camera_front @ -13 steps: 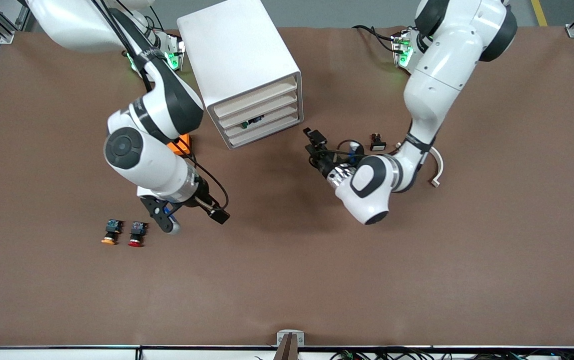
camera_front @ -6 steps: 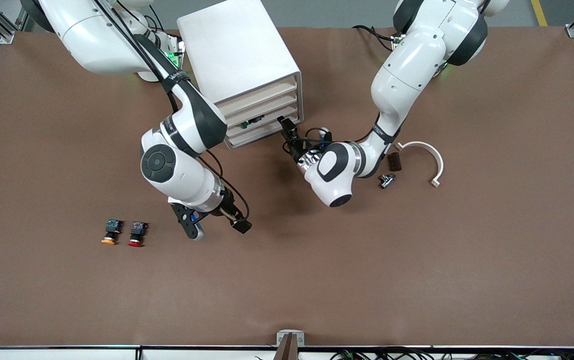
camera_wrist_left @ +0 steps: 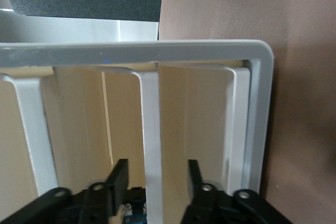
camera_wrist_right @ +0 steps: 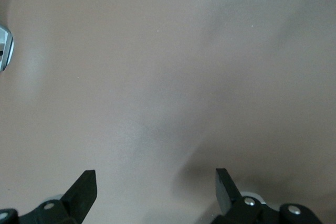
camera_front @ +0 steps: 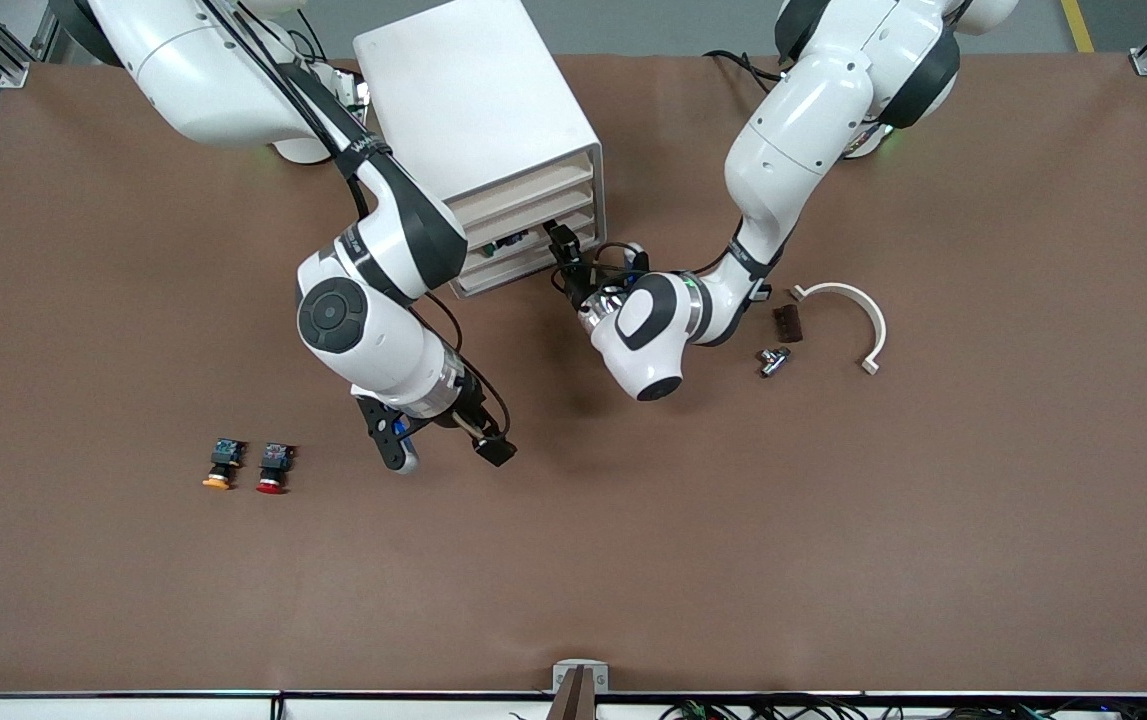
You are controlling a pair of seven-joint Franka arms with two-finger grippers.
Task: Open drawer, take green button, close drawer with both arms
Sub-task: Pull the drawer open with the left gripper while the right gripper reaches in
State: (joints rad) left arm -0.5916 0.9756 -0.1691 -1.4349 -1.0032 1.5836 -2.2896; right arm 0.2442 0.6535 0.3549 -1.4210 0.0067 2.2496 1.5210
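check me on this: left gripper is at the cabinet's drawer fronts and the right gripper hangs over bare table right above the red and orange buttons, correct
One thing is off. The right gripper is not above the red button or orange button; it hangs over bare table beside them, toward the left arm's end, as the front view shows. The left gripper is indeed at the cabinet's drawer fronts.

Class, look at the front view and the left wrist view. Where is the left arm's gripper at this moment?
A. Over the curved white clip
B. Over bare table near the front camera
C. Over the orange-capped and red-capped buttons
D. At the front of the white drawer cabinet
D: the left gripper is at the drawer fronts of the cabinet, and the left wrist view shows its fingers either side of a white rail.
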